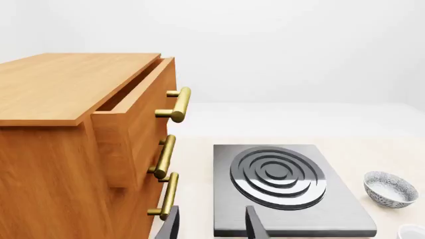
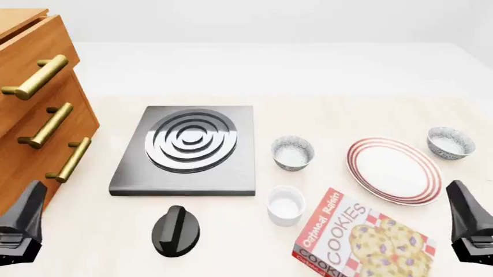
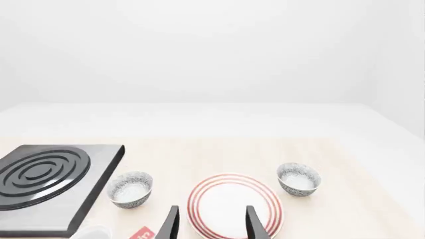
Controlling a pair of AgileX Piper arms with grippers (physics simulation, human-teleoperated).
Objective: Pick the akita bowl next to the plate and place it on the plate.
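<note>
Here the akita bowl [image 2: 451,142] sat at the far right of the front frame, just beside the plate's upper right rim; a twin speckled bowl [image 2: 292,152] stood further from the plate [image 2: 394,169], off to its left, so the right-hand one read as the target. It rested upright and untouched, within easy reach of the right gripper [image 2: 470,228], which hung low at the lower right edge, its fingers [image 3: 171,224] spread wide and empty. The left gripper [image 2: 22,225] waited at the lower left, fingers likewise parted on nothing. Around them the pale wooden surface [image 2: 324,115] carried a stove plate [image 2: 189,149], a black knob [image 2: 175,231], a white ramekin [image 2: 285,205] and a cookie box [image 2: 362,239], with a wooden drawer cabinet [image 2: 34,109] at the upper left. The room behind was plain white.
</note>
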